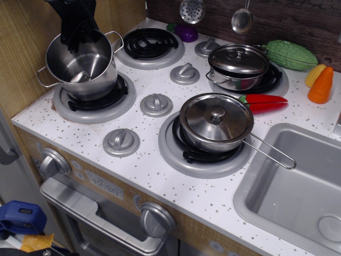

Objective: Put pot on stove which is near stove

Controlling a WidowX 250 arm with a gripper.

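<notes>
The tall lidless steel pot (82,66) with two wire loop handles is over the front left stove (95,98), toward its back half. I cannot tell if it rests on the coil or hangs just above it. My black gripper (74,38) comes down from the top left and is shut on the pot's far rim, one finger inside and one outside. The back left stove (149,45) is bare.
A lidded long-handled saucepan (216,122) sits on the front right burner, a lidded steel pot (238,65) on the back right one. Grey knobs (156,104) stand between burners. Toy vegetables (290,54) lie at the back right. A sink (298,186) is at the right.
</notes>
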